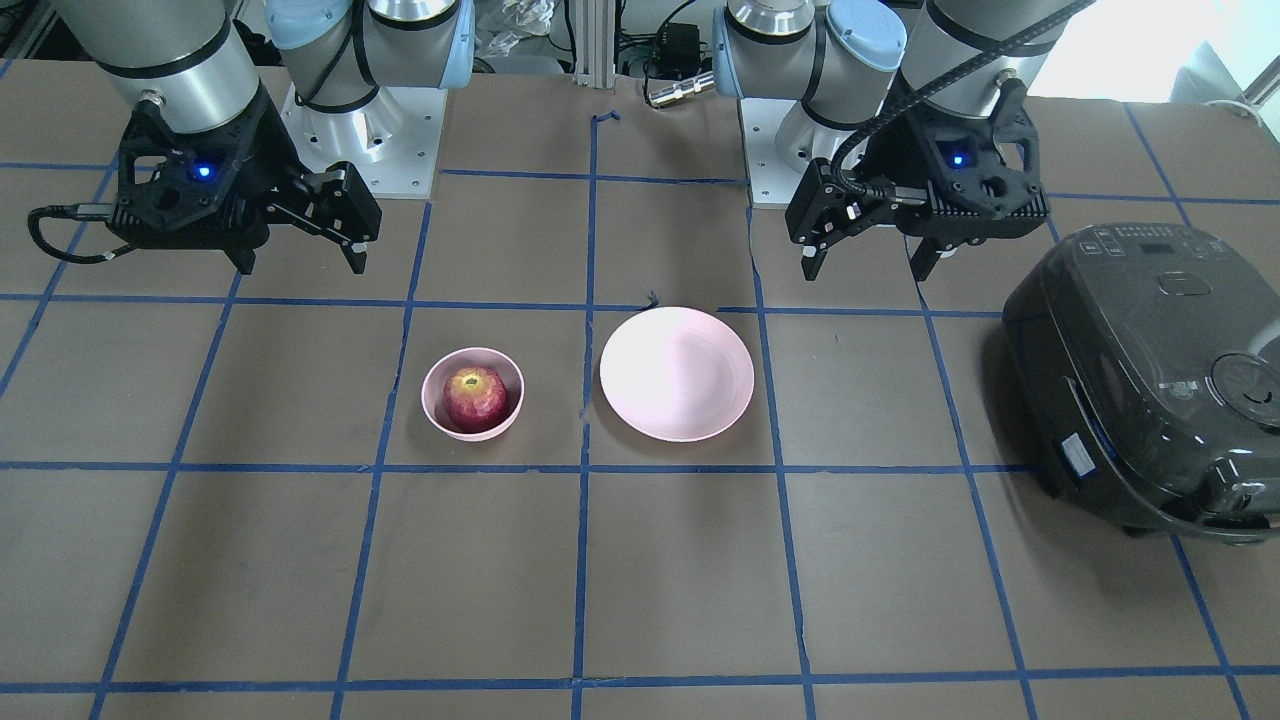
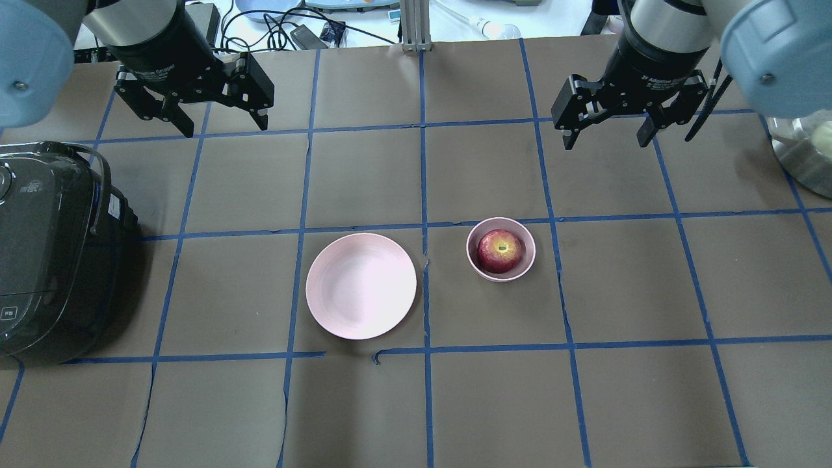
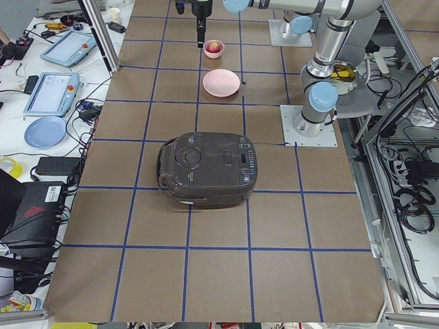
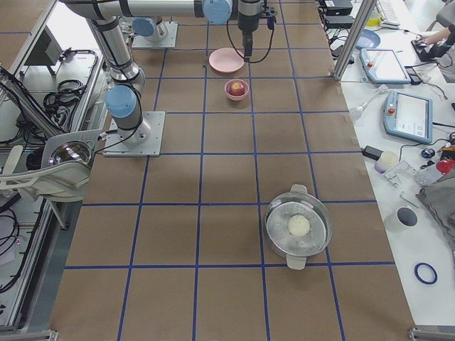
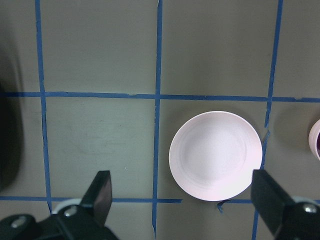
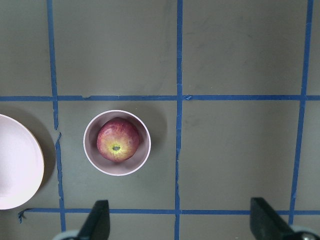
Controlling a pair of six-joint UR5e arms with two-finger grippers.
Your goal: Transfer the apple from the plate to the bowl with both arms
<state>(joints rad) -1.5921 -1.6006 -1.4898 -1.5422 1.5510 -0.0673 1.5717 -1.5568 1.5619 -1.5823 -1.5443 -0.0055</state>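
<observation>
The dark-red apple (image 1: 475, 397) sits inside the small pink bowl (image 1: 437, 420), stem dimple up; both also show in the overhead view, the apple (image 2: 500, 250) in the bowl (image 2: 530, 261), and in the right wrist view, the apple (image 6: 117, 140) in the bowl (image 6: 92, 157). The wide pink plate (image 1: 677, 373) lies empty beside the bowl, also seen overhead (image 2: 361, 286) and in the left wrist view (image 5: 215, 155). My left gripper (image 2: 224, 127) is open and empty, raised over the table on the rice cooker's side of the plate. My right gripper (image 2: 606, 140) is open and empty, raised over the table near the bowl.
A black rice cooker (image 2: 45, 253) stands at the table's left end. A metal pot (image 2: 806, 156) with a pale round thing in it stands at the right end. Blue tape lines grid the brown table top.
</observation>
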